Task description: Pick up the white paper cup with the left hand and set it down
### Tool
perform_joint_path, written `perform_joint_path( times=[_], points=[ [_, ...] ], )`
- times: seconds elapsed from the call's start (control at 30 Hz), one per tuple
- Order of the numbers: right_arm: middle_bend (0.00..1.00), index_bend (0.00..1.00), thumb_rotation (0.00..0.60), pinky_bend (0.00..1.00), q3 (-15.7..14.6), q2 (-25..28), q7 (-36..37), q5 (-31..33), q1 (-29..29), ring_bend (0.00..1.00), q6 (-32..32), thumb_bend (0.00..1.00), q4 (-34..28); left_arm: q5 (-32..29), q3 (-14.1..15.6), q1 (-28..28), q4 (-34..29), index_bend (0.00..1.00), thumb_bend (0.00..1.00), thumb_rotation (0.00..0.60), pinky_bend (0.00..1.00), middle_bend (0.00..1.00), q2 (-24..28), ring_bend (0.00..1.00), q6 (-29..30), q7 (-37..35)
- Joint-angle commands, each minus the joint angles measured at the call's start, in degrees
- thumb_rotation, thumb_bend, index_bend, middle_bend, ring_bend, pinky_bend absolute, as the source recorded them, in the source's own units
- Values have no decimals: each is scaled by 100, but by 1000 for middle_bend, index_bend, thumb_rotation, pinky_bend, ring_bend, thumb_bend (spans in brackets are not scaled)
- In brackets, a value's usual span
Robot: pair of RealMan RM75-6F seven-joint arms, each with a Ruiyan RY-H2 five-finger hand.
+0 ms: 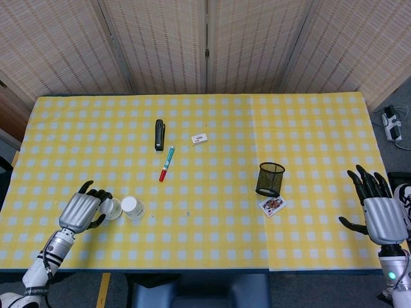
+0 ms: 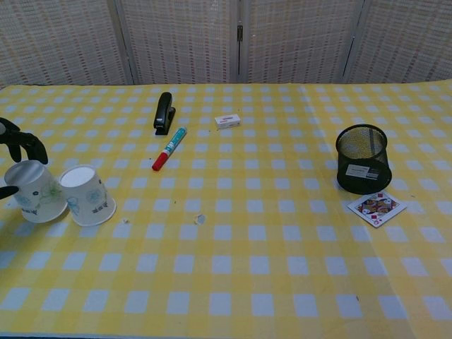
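1. Woven screen panels run across the top of both views, and below them you've got a yellow-and-white checked tablecloth [image 1: 212, 237] covering the whole table.

2. Your white paper cup [image 2: 34, 192] sits at the far left edge of the chest view, lower left in the head view, standing mouth-down on the cloth and leaning a touch. It's right up against a second paper cup [image 2: 87, 195], also upside down.

3. Your left hand [image 1: 82, 210] is wrapped round that cup from the left, dark fingers [image 2: 21, 141] curled over its top. Whether it's really squeezing or just resting there, I can't tell.

4. Your right hand [image 1: 380, 212] hangs off the lower right edge of the table, fingers spread, nothing in it.

5. Handling guess: that cup is feather-light and thin-walled, so it'll crush or go oval if you squeeze hard. Its surface probably isn't slippery, but the taper means it could slide out of a loose grip. Take it round the mid-wall with a gentle wrap, not at the rim.

6. Head count: two paper cups, one black stapler [image 1: 159, 134], one marker [image 1: 166, 162] with a red cap, one small white box [image 1: 200, 137], one black mesh pen holder [image 1: 270, 179], one playing card [image 1: 272, 205] just beside that holder, plus one tiny white scrap [image 2: 200, 219] I can't identify.
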Motion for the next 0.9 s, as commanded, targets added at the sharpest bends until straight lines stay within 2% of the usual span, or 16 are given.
perform_joint_path(
  times=[0.03, 0.4, 0.67, 0.9],
  points=[
    [0, 0, 600, 0, 1, 3, 1, -1, 0, 88, 2, 58, 1, -37, 1, -5, -21, 318, 464, 600, 129, 394, -2, 345, -28, 26],
    [0, 0, 600, 0, 5, -1, 16, 29, 1, 86, -17, 59, 17, -85, -18, 22, -83, 125, 463, 600, 115, 284, 15, 272, 35, 95],
    [0, 0, 600, 0, 25, -6, 43, 74, 33, 84, -78, 58, 46, -92, -40, 125, -377, 103, 463, 600, 109, 258, 231, 251, 217, 43],
    [0, 0, 600, 0, 42, 19, 282, 204, 91, 89, -277, 58, 124, -233, -339, 411, -478, 106, 465, 600, 107, 222, 405, 222, 862, -445]
  ],
)
